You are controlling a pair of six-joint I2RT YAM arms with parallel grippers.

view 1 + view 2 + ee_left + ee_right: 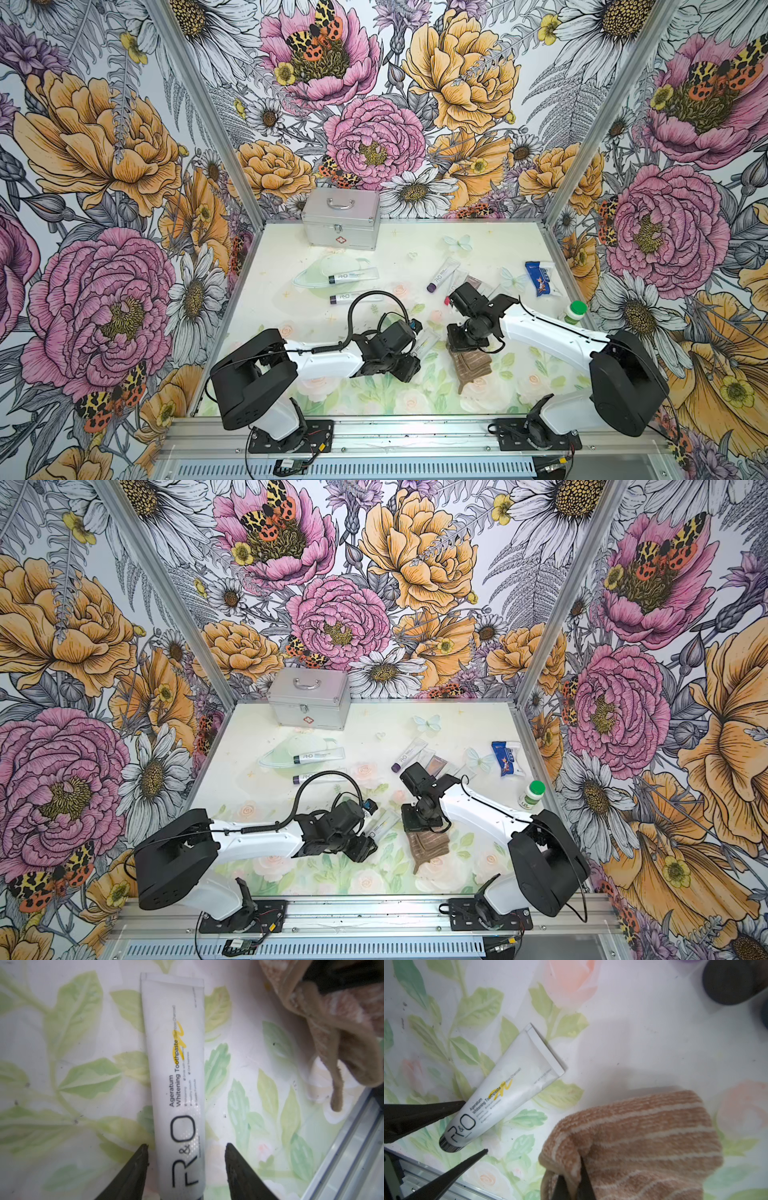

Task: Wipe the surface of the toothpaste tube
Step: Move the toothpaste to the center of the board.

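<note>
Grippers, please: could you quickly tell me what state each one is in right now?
Left gripper: open, jaws either side of the toothpaste tube.
Right gripper: shut on the striped cloth.

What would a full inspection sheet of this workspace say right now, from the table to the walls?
Surface: flower-print table, a few dark specks.
Job's things: toothpaste tube lies flat, yellow scribble on its label; striped brown cloth bunched beside it, apart.
Clutter: metal case, other tubes, blue packet, green-capped bottle.
Tools: left tool open, astride the tube's cap end, not touching; right tool shut on the cloth.
Cables: black cable arches above the left tool; no snag seen.
Surroundings: flowered walls, metal rail in front.
</note>
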